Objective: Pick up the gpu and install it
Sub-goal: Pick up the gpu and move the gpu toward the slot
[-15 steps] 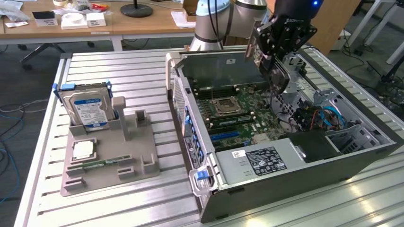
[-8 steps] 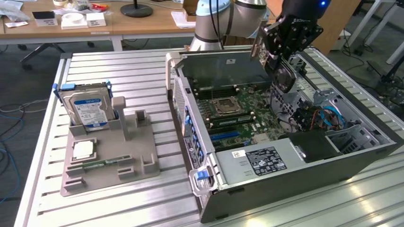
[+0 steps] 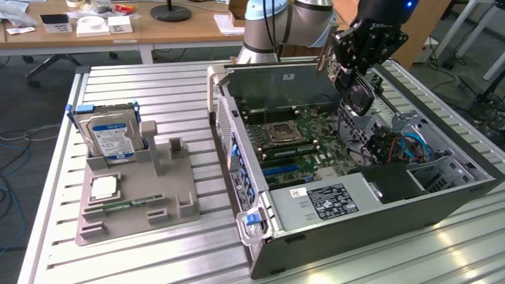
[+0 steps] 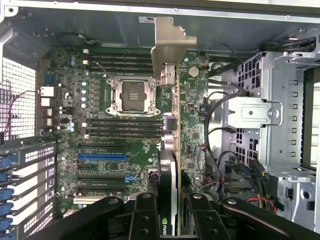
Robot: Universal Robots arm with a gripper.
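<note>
My gripper (image 3: 356, 71) hangs over the open computer case (image 3: 379, 220) at the exterior view's upper right, shut on the gpu (image 3: 359, 96). The card points down toward the motherboard (image 3: 294, 137) and stays clear above it. In the wrist view the gpu (image 4: 172, 150) is seen edge-on between my black fingers (image 4: 145, 217), with its silver end bracket (image 4: 167, 45) at the far end. Under the card lie the processor socket (image 4: 131, 94) and a blue expansion slot (image 4: 102, 156).
A grey fixture (image 3: 170, 195) on the slatted table holds a blue-labelled hard drive (image 3: 110, 135), a processor chip (image 3: 104, 188) and a green memory stick (image 3: 126, 205). Inside the case, a metal drive cage (image 4: 280, 115) and loose cables (image 4: 220, 107) sit beside the card. Desks stand behind.
</note>
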